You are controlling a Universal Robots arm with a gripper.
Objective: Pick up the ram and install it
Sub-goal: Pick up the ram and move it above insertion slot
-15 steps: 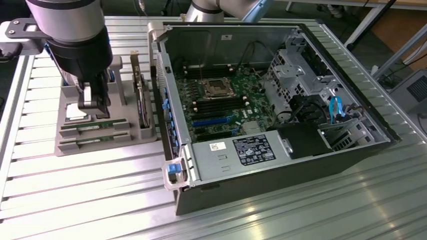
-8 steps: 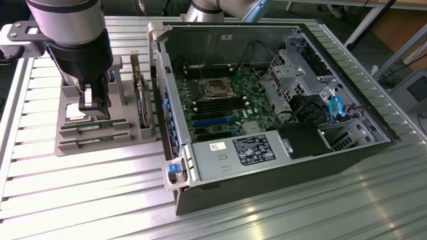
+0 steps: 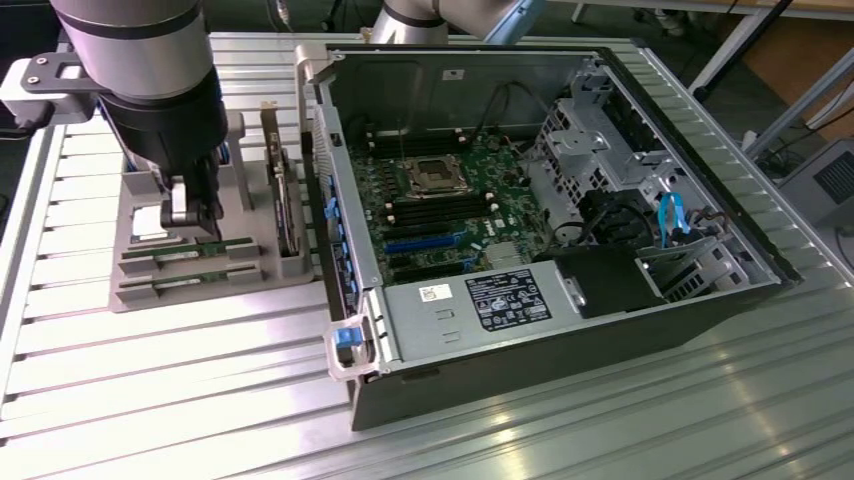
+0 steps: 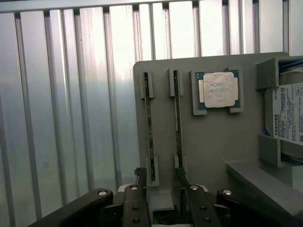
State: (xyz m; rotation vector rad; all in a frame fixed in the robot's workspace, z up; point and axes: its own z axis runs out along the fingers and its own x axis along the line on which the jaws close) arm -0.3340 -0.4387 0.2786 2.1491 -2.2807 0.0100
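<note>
gripper [image 3: 195, 215] partly open, nothing held; low over the gray holder [image 3: 140, 300] on the surface [image 3: 160, 390]; two ram sticks [image 4: 149, 127] on edge in holder slots, side by side; fingertips at one end, contact unclear; open PC case [image 3: 400, 390] just beside the holder

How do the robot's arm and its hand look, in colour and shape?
The arm is a thick silver-grey cylinder ending in a black wrist section, with a pale grey bracket at its side. The hand is black, with two slim fingers and silver screws.
</note>
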